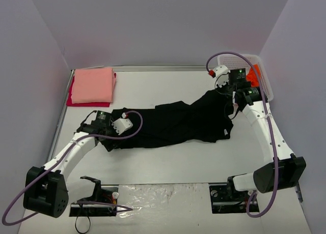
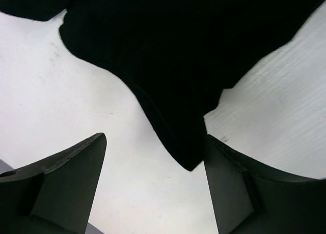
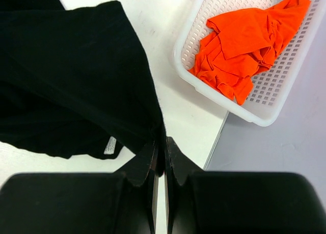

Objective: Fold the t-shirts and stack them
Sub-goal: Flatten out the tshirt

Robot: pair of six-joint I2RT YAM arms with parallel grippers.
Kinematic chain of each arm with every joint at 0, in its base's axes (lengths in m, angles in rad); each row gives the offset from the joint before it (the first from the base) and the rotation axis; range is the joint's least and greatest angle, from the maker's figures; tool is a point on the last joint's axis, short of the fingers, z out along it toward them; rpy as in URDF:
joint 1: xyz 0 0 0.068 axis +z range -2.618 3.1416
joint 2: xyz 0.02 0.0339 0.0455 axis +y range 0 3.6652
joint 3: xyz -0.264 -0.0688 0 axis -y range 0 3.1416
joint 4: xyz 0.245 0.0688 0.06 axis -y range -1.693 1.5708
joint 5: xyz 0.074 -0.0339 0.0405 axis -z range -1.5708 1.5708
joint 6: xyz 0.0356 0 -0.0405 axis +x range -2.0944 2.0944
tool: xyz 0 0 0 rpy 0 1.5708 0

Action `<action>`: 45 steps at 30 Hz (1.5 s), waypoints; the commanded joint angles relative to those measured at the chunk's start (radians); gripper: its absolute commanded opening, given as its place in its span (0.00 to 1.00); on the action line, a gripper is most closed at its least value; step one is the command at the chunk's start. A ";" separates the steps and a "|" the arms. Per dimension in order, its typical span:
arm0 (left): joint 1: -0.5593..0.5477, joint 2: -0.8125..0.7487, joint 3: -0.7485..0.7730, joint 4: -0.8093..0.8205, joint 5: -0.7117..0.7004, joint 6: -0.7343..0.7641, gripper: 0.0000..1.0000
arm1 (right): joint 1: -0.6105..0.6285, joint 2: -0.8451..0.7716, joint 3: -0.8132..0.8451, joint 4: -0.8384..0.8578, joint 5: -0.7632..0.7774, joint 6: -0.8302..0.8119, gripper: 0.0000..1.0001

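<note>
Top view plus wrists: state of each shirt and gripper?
black shirt, unfolded, rumpled
red shirt, bottom of stack, edges showing
salmon-pink shirt, folded, atop red shirt
orange shirt, crumpled in basket
left gripper, jaws open at black shirt's edge
right gripper, jaws shut on black shirt

Large black t-shirt (image 1: 173, 123) rumpled and stretched out at centre, salmon-pink t-shirt (image 1: 92, 85) folded atop red t-shirt (image 1: 70, 98) far left, orange t-shirt (image 3: 244, 38) crumpled in basket (image 3: 224, 104)

Four t-shirts in all: one black shirt (image 1: 173, 123), one salmon-pink shirt (image 1: 92, 85), one red shirt (image 1: 76, 104), one orange shirt (image 3: 244, 40). One white mesh basket (image 3: 265, 112). Two arms, the left arm (image 1: 71, 147) and the right arm (image 1: 267, 132)
</note>
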State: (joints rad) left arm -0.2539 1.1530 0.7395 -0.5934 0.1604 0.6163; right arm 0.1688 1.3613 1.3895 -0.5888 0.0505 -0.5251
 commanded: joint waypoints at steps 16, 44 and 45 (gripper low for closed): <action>0.096 0.443 0.411 0.223 0.178 -0.004 0.75 | -0.006 0.067 -0.044 0.056 -0.028 0.054 0.00; 0.194 0.784 0.681 0.004 0.329 0.174 0.58 | -0.006 0.153 -0.033 0.072 0.000 0.082 0.00; 0.199 0.777 0.693 -0.011 0.340 0.174 0.58 | -0.006 0.153 -0.033 0.072 0.000 0.082 0.00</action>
State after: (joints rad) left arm -0.0689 1.9533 1.3819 -0.5648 0.4717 0.7601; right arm 0.1688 1.5055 1.3495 -0.5220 0.0303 -0.4522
